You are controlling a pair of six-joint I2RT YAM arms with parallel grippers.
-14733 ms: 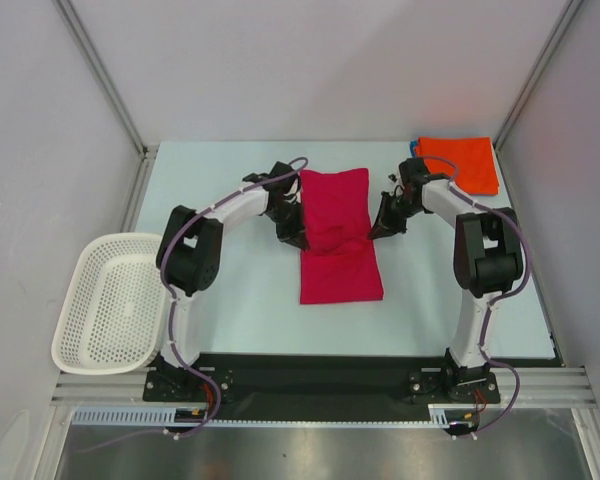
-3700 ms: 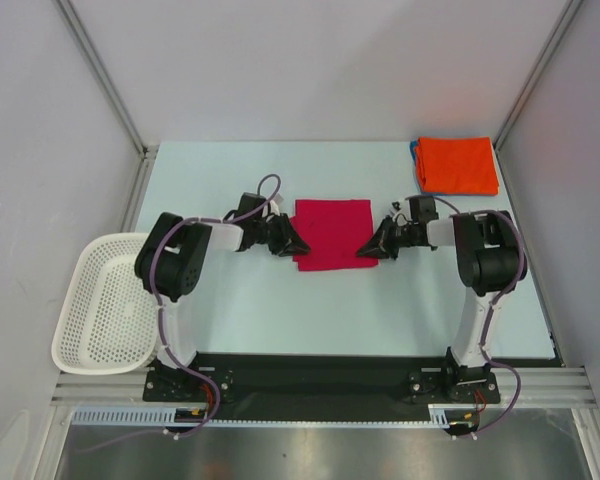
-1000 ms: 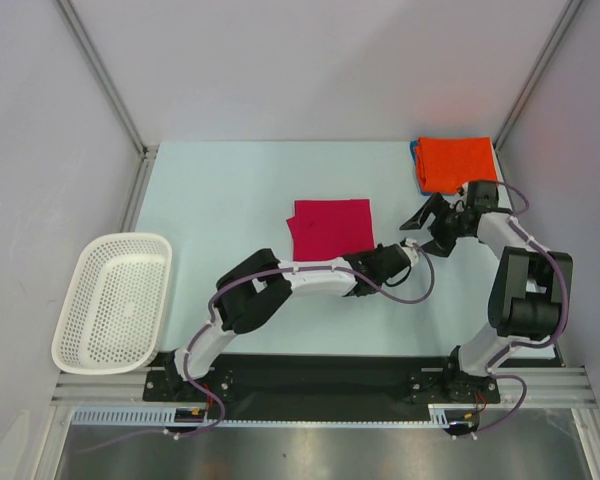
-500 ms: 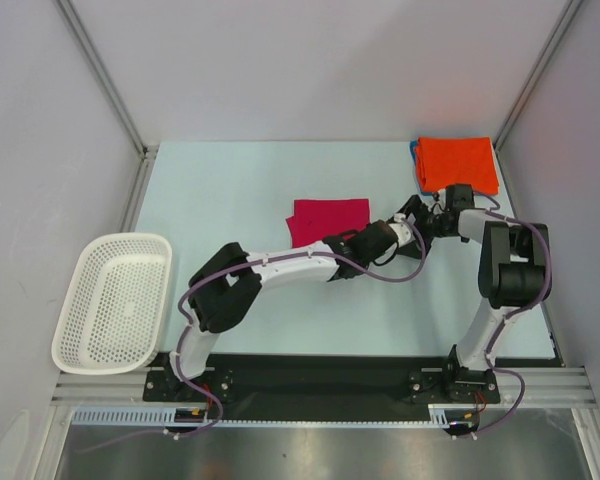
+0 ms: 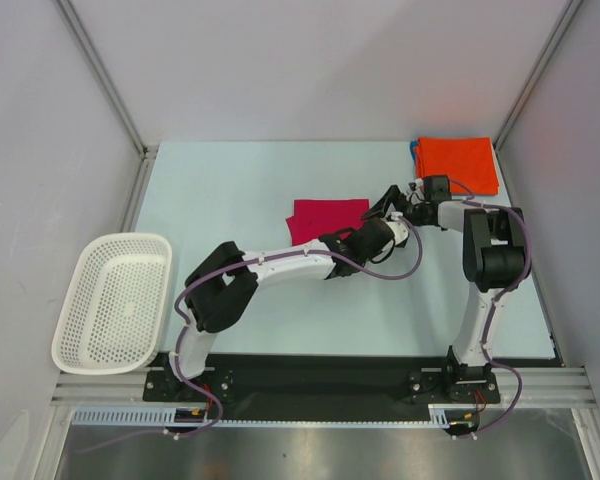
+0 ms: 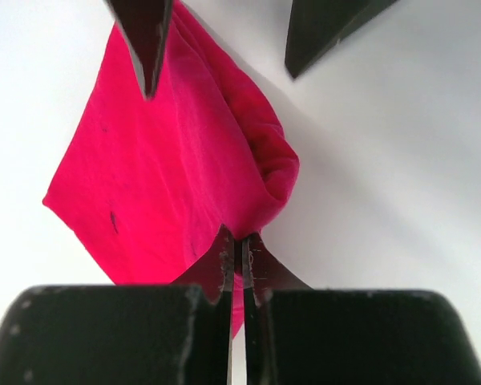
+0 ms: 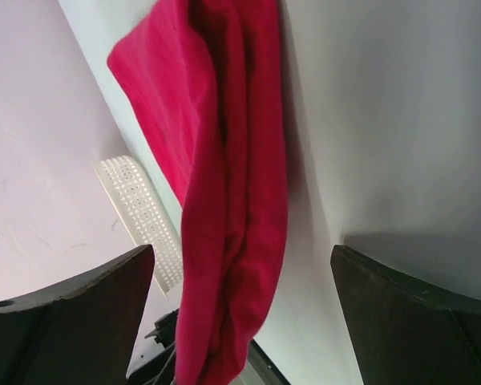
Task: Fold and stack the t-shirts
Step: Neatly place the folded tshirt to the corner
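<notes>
Near the middle of the desk (image 5: 230,190) lies the red shirt (image 5: 327,218), folded to a small rectangle. Its right near corner is pinched by the left end effector (image 5: 358,232). The left arm reaches low across the desk from its base toward the right to get there.

In the left wrist view, the left end effector (image 6: 234,250) has its fingers pressed together on the edge of the red shirt (image 6: 160,176). The cloth beside the pinch is bunched into a rounded fold, and the rest spreads flat away up and to the left. Two dark fingertips (image 6: 144,32) of the other arm show at the top of that view, well apart from each other, one over the cloth and one over bare desk.

The right end effector (image 5: 382,205) points left at the shirt's right edge, its fingers spread wide and holding nothing. In its wrist view, the right end effector (image 7: 240,253) has the thick folded edge of the red shirt (image 7: 224,160) running between the open fingers. I cannot tell whether either finger touches the cloth.

At the far right corner of the desk rests the orange shirt (image 5: 458,165), folded, well apart from the red one. A sliver of blue cloth (image 5: 416,150) shows at its left edge. A white basket (image 5: 110,300) sits at the desk's near left, also glimpsed in the right wrist view (image 7: 140,216).
</notes>
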